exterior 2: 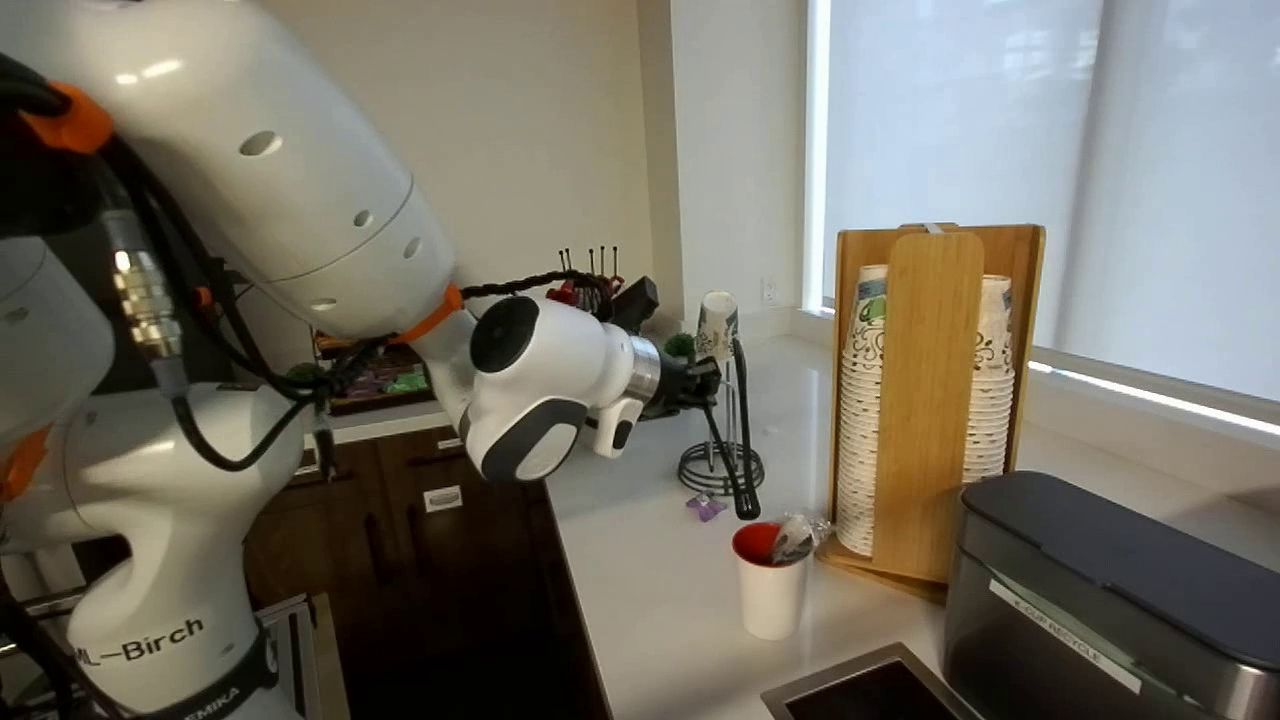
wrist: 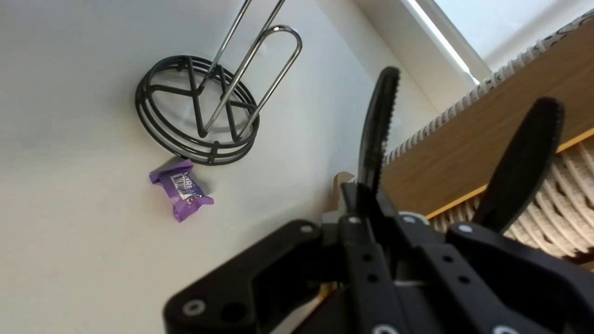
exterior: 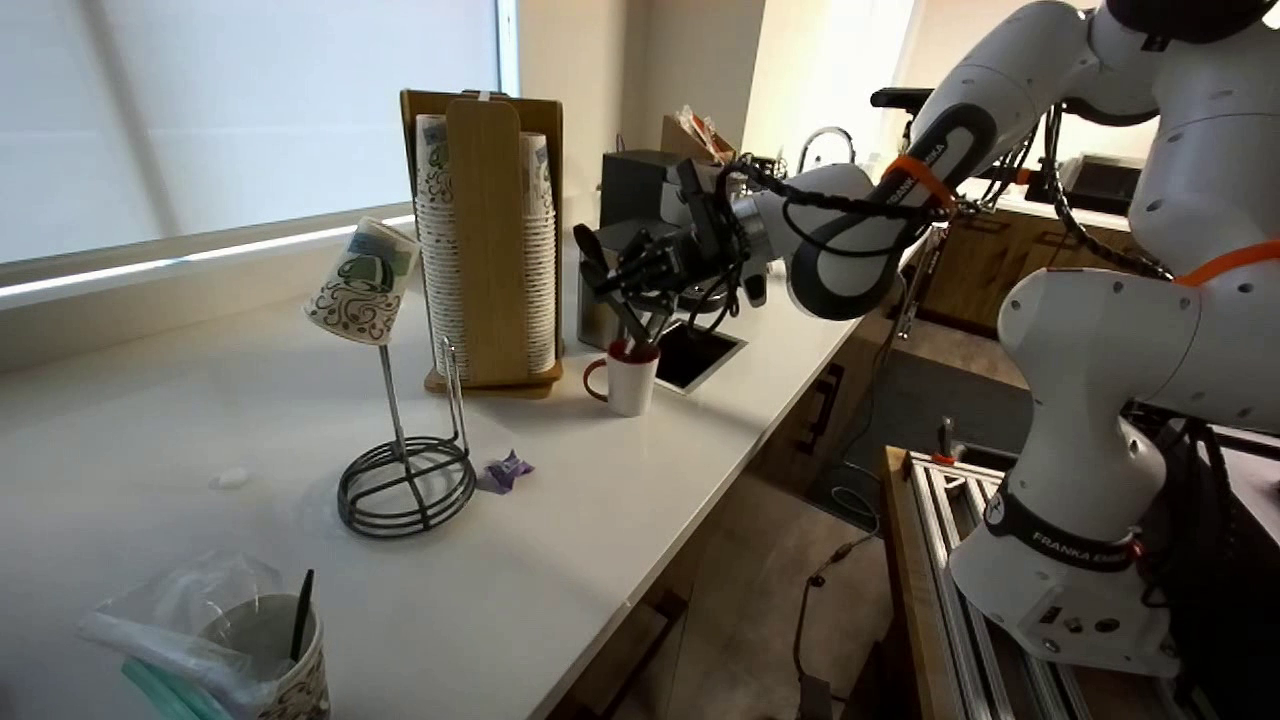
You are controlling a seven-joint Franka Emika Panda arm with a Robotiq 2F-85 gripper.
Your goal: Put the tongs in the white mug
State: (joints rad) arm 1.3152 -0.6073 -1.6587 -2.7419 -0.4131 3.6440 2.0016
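The white mug is standing nearest; just above it, black tongs are hanging joined end down; the gripper is pinching one tong arm. Probably light, springy, smooth, they are favouring a firm mid-arm hold.

Purple packet — just beside the wire stand

Mug white, red inside. Tongs black. Wrapper purple. Cups white, swirl-patterned. Rack brown. Stand black below, silver above. Bin dark grey. Table white.
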